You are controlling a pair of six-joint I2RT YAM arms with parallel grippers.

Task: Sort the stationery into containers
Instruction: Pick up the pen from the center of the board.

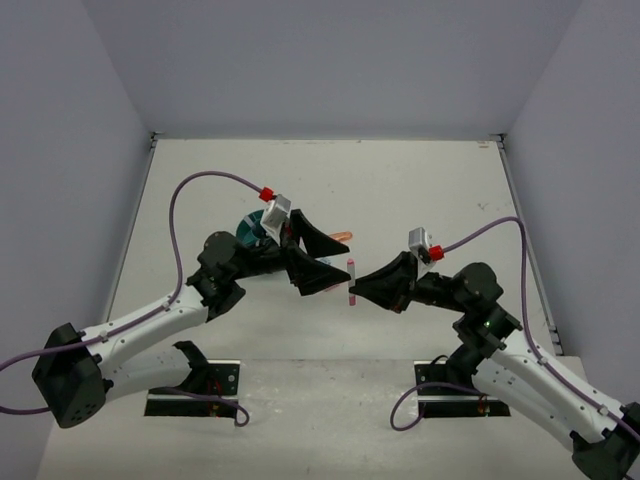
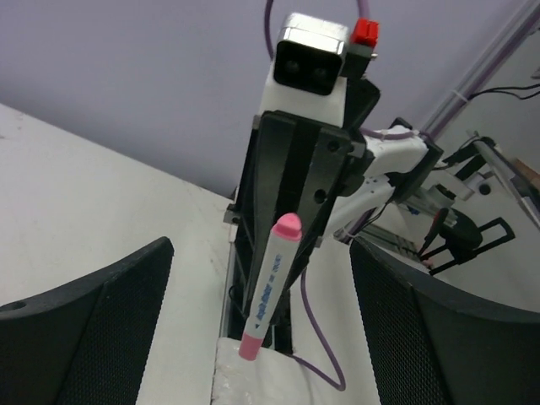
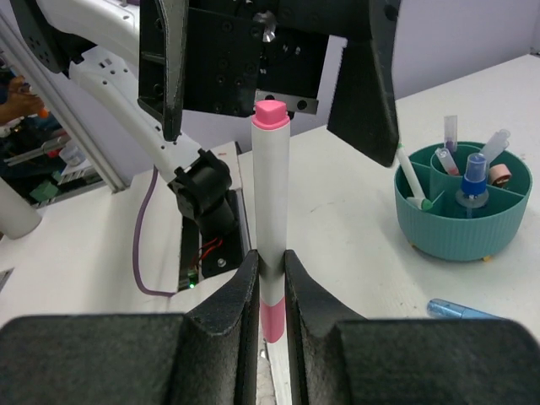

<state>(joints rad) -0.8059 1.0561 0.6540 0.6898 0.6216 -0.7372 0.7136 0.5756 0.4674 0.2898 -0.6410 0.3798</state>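
Note:
My right gripper (image 3: 271, 270) is shut on a white marker with pink ends (image 3: 272, 194) and holds it upright above the table; they also show in the top view, gripper (image 1: 358, 285) and marker (image 1: 351, 280). My left gripper (image 1: 335, 262) is open and empty, facing the marker, with its fingers (image 3: 164, 67) standing on either side of it and not touching. In the left wrist view the marker (image 2: 272, 287) stands between the wide-open left gripper (image 2: 261, 253). The teal organizer (image 3: 464, 232) holds a green-tipped white pen (image 3: 411, 177), a blue-capped bottle (image 3: 474, 173) and other items.
In the top view the organizer (image 1: 250, 228) is mostly hidden behind the left wrist. An orange marker (image 1: 340, 236) lies on the table beside the left gripper. A blue pen (image 3: 460, 310) lies on the table in front of the organizer.

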